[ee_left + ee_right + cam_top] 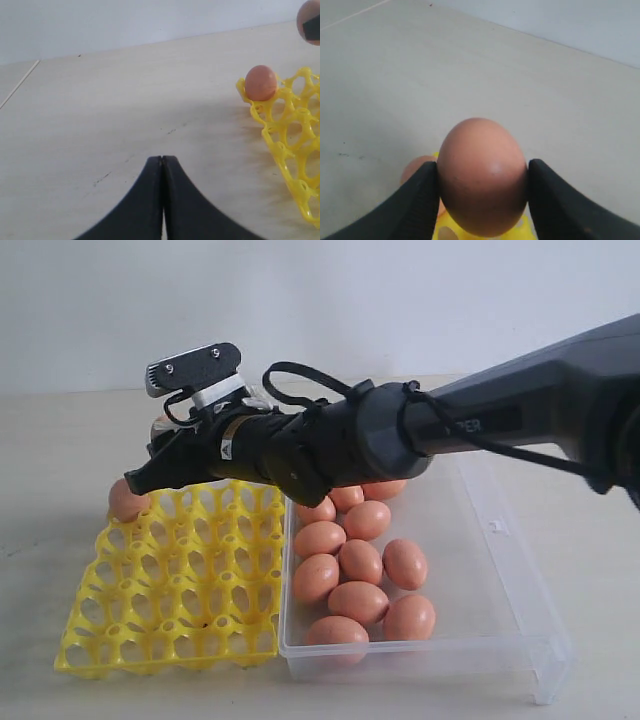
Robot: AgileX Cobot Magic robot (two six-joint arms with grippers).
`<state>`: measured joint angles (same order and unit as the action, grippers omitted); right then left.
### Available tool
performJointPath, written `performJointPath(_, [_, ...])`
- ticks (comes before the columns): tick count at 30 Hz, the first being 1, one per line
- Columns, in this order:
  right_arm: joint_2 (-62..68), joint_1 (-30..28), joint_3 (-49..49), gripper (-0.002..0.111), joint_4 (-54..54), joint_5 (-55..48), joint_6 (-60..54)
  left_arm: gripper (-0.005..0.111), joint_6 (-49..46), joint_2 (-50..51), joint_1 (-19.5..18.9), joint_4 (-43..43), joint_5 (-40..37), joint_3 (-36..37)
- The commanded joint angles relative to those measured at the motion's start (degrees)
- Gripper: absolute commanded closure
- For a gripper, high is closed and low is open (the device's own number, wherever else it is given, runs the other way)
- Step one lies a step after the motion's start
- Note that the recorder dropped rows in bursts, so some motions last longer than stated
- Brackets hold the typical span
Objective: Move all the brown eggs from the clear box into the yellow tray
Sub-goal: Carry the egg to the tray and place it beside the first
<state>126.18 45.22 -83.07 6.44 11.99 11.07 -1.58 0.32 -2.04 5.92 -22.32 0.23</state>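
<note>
My right gripper (483, 173) is shut on a brown egg (482, 150), one black finger pressed to each side. In the exterior view this gripper (150, 466) reaches across from the right and hovers over the far left part of the yellow tray (170, 640); its near finger mostly hides the held egg. One egg (125, 500) sits in the tray's far left corner cup, and the left wrist view shows this egg (261, 82) on the tray (290, 145). Several brown eggs (360, 560) lie in the clear box (520, 580). My left gripper (162, 159) is shut and empty over bare table.
The clear box stands directly against the tray's right side. The right arm (480, 425) spans over the far end of the box. A pale wooden tabletop (100, 110) stretches left of the tray, with a white wall behind.
</note>
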Motion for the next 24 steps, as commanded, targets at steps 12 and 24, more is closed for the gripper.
performJointPath(12, [7.57,0.10,-5.29,0.108,6.92,1.86,9.58,0.107,0.26,-0.32,0.33,-0.14,0.52,-0.23])
performJointPath(24, [8.34,0.10,-5.29,0.058,15.13,4.68,17.57,0.107,0.26,-0.32,0.33,-0.14,0.52,-0.23])
